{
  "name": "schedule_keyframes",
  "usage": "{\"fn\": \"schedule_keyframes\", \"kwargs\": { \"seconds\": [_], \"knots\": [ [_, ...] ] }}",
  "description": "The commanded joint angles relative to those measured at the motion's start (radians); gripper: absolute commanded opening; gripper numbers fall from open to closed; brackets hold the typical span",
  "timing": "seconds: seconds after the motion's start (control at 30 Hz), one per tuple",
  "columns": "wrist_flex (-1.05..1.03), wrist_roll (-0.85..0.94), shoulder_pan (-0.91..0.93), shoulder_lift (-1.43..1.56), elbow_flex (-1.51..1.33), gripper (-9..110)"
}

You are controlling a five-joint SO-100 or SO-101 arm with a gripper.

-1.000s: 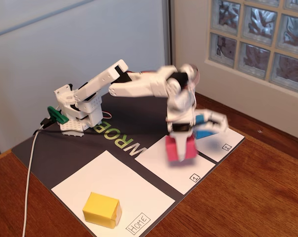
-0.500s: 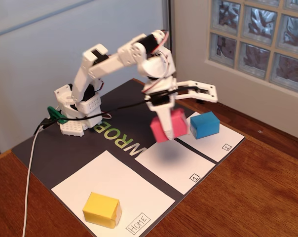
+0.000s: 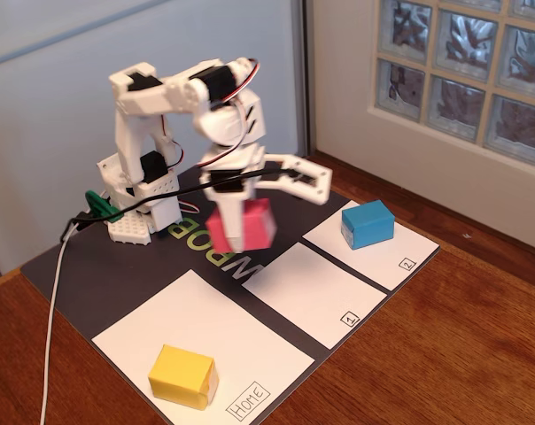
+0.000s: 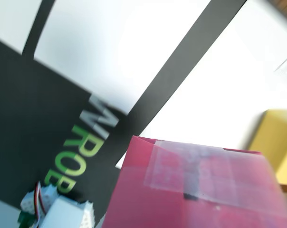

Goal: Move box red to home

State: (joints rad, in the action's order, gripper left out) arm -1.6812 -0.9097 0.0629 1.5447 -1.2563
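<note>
Red box (image 3: 242, 226): gripped by the end effector (image 3: 235, 228), airborne over the dark mat (image 3: 73, 274). Home panel (image 3: 205, 319) not reached; placing outstanding. Yellow box (image 3: 183, 375) occupied its front edge.

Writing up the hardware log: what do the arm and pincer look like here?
In the fixed view the arm is white printed plastic with black motor blocks at the joints and thin red and black wires looping around the wrist. The pincer is white too, with one long ribbed finger. A green clamp sits by the white base.
</note>
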Motion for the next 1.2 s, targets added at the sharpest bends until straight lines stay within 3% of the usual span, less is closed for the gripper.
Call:
{"fn": "schedule_keyframes", "kwargs": {
  "seconds": [0.0,0.33,0.83,1.17],
  "knots": [
    [0.064,0.020,0.025,0.107,-0.124,5],
    [0.156,0.192,0.169,0.058,-0.160,5],
    [0.267,0.029,0.319,0.002,-0.282,4],
    [0.350,0.063,0.318,-0.103,-0.333,4]
  ]
}}
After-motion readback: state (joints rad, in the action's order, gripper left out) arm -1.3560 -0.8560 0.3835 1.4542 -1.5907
